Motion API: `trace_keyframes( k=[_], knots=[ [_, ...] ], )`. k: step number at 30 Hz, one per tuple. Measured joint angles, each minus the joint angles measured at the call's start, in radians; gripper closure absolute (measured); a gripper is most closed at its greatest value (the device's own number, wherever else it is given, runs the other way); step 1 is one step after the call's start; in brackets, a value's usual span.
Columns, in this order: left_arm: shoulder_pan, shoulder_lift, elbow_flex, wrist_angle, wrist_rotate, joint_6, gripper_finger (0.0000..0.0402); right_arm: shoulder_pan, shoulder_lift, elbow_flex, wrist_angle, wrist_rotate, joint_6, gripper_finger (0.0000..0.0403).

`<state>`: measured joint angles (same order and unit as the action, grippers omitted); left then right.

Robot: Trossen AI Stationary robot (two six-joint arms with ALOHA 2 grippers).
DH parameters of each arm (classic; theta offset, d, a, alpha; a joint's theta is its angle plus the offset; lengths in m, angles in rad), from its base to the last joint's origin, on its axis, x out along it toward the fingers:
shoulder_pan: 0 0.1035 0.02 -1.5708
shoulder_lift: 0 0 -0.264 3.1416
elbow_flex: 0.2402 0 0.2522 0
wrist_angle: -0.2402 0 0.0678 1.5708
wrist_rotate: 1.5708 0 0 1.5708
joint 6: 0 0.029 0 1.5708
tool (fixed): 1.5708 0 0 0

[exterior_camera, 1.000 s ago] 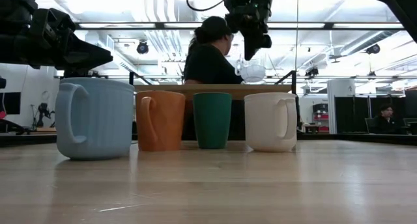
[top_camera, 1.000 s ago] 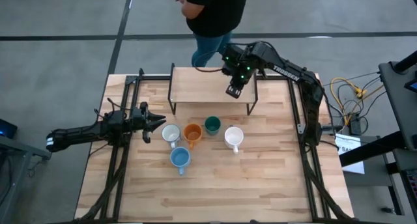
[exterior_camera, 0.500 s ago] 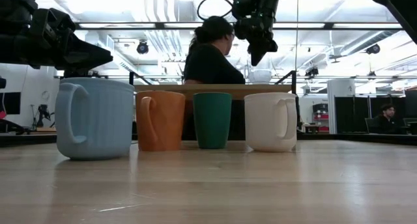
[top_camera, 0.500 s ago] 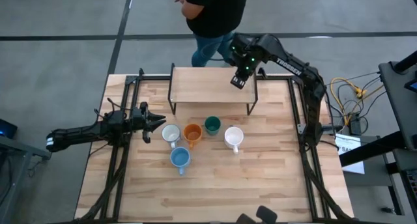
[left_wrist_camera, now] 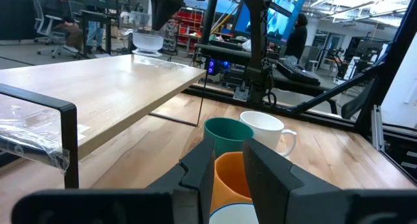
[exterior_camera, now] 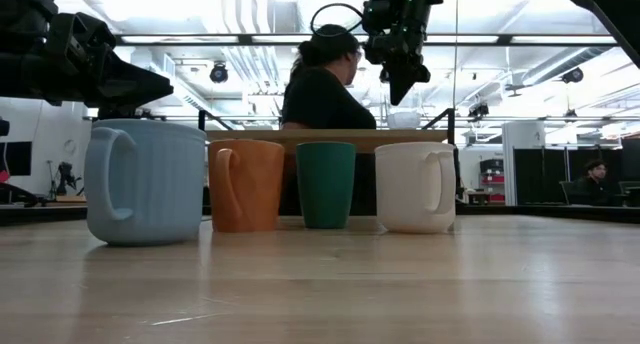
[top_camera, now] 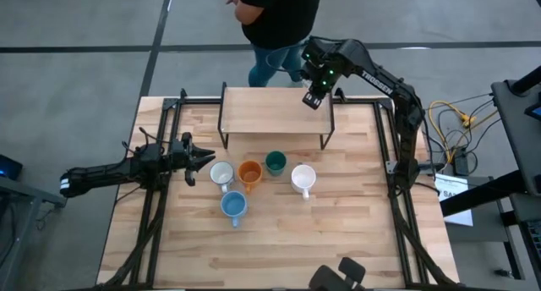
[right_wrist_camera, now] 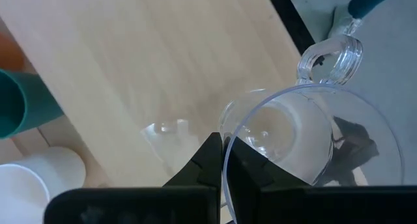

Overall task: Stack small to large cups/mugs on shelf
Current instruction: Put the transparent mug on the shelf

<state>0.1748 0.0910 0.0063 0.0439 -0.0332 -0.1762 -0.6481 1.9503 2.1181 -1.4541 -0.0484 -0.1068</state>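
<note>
Wooden table point(top_camera: 279, 240) carries a row of mugs in front of the shelf point(top_camera: 270, 112): a white mug point(top_camera: 222, 173), an orange mug point(top_camera: 250, 172), a green cup point(top_camera: 275, 162) and another white mug point(top_camera: 303, 178), with a blue mug point(top_camera: 233, 205) nearer. A person point(top_camera: 275, 16) stands just beyond the shelf's far edge. The right gripper point(top_camera: 313, 99) hangs over the shelf's far right corner, its fingers nearly shut on the rim of a clear glass mug point(right_wrist_camera: 300, 136) standing there. The left gripper point(top_camera: 205, 161), partly open and empty, waits beside the first white mug.

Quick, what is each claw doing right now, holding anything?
Left claw: open, empty, beside the mugs.
Right claw: above the shelf, holding the clear glass by its rim.
</note>
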Motion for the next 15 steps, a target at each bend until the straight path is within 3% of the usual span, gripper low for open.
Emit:
trace_keyframes(
  k=[15],
  knots=[
    [0.000, 0.000, 0.000, 0.000, 0.000, 0.000, 0.0333, -0.029, 0.009, 0.000, 0.036, -0.003, -0.026, 0.0394]
  ],
)
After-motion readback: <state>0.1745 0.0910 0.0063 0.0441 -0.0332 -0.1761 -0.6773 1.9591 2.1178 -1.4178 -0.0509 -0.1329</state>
